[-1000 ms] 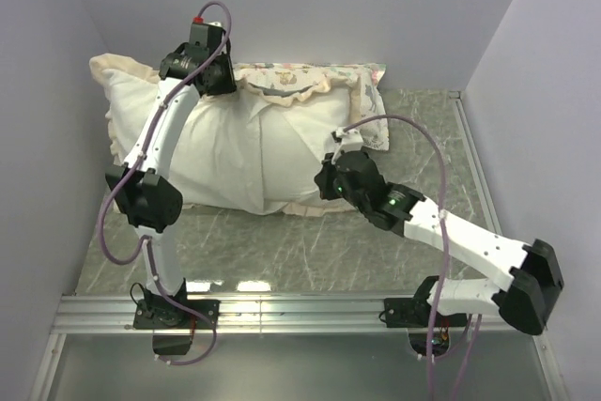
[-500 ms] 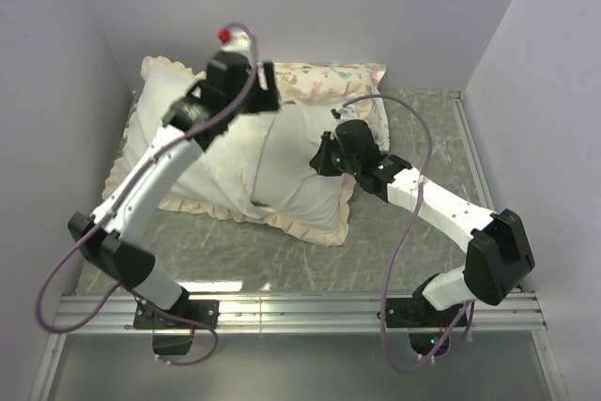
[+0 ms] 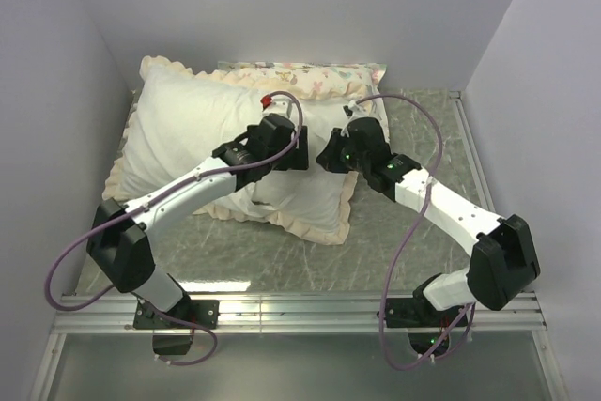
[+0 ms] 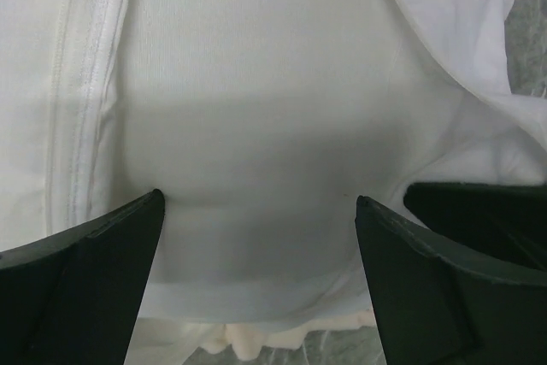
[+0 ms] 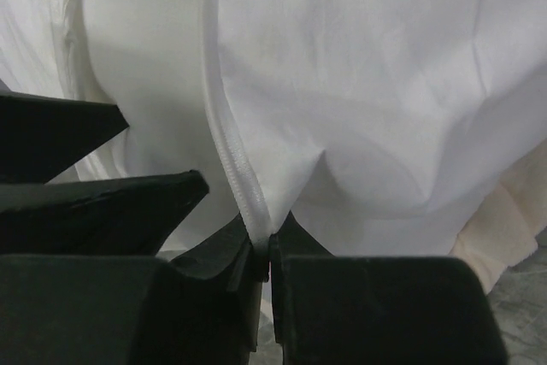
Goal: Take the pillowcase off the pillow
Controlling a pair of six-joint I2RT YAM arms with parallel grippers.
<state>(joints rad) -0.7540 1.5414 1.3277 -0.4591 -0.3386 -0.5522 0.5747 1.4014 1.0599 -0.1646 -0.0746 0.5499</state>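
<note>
The pillowcase (image 3: 188,138) lies cream-white face up on the table, its ruffled frill (image 3: 310,227) showing round the edges. The pillow fills it from inside; I cannot tell its fabric from the case's white face. My left gripper (image 3: 302,150) hangs over the case's right half, open, its jaws straddling a bulge of white cloth (image 4: 256,126) without pinching it. Close on its right, my right gripper (image 3: 327,159) is shut on a ribbed white seam (image 5: 235,168) of the pillowcase, held right at the jaw tips (image 5: 263,250).
A smaller animal-print pillow (image 3: 310,77) lies against the back wall behind the case. Bare marble-patterned table (image 3: 423,129) shows at the right and front. Walls close in on the left, back and right. A metal rail (image 3: 300,307) runs along the near edge.
The left arm swung from the pillow's back edge down to its middle and opened its jaws wide. The bundle stayed puffed up. The right gripper moved toward the back wall, still pinching cloth.
</note>
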